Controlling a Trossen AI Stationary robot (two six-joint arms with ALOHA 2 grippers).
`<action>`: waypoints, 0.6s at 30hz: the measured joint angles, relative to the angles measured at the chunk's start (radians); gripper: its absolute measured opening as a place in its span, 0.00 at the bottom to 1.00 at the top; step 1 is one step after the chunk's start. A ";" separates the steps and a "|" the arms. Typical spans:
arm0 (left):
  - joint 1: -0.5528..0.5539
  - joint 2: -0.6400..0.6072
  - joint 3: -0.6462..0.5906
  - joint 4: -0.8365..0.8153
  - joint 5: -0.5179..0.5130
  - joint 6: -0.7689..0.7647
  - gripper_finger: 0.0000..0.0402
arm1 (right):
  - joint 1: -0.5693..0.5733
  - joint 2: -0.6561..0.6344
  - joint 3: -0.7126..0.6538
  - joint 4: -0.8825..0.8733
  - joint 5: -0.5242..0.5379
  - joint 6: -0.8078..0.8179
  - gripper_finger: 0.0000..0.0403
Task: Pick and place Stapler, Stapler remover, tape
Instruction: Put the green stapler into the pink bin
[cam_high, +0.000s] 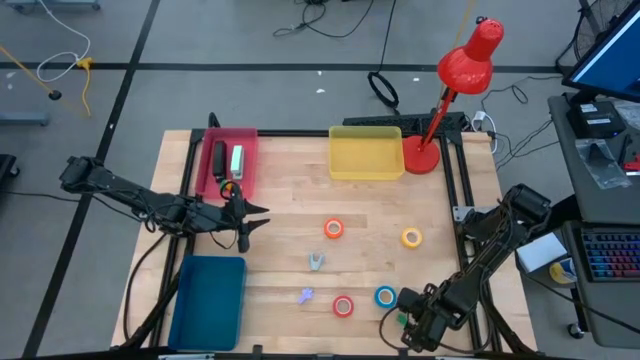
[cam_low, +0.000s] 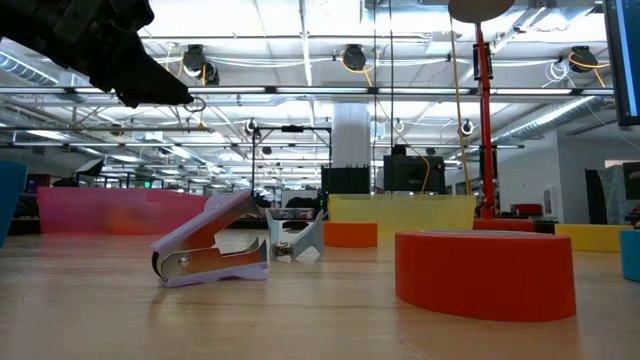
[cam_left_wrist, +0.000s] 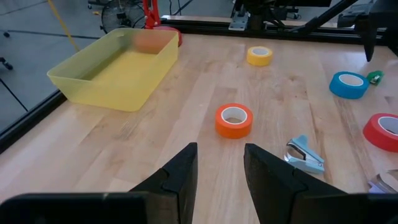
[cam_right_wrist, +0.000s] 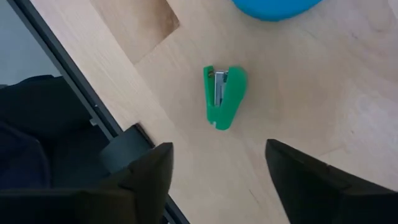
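Green stapler (cam_right_wrist: 223, 95) below parted right end effector (cam_right_wrist: 217, 177).

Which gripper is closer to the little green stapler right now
Right. The right gripper hangs open just above the green stapler at the table's near right corner; the left gripper is across the table by the pink tray.

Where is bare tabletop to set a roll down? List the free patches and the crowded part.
Free: the wood between the yellow tray and the orange tape, and the strip between the pink tray and yellow tray. Crowded: the near edge, where the red tape, blue tape, purple staple remover and right gripper cluster.
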 joint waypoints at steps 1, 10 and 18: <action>0.000 0.000 0.000 0.000 0.000 0.001 0.33 | 0.000 0.000 0.000 -0.002 0.000 0.000 0.65; 0.000 0.000 0.000 0.000 0.000 0.004 0.33 | 0.000 0.000 0.000 0.011 0.010 -0.039 0.76; 0.000 0.000 0.000 0.000 0.000 0.006 0.33 | 0.000 0.000 0.000 0.049 0.085 -0.101 0.77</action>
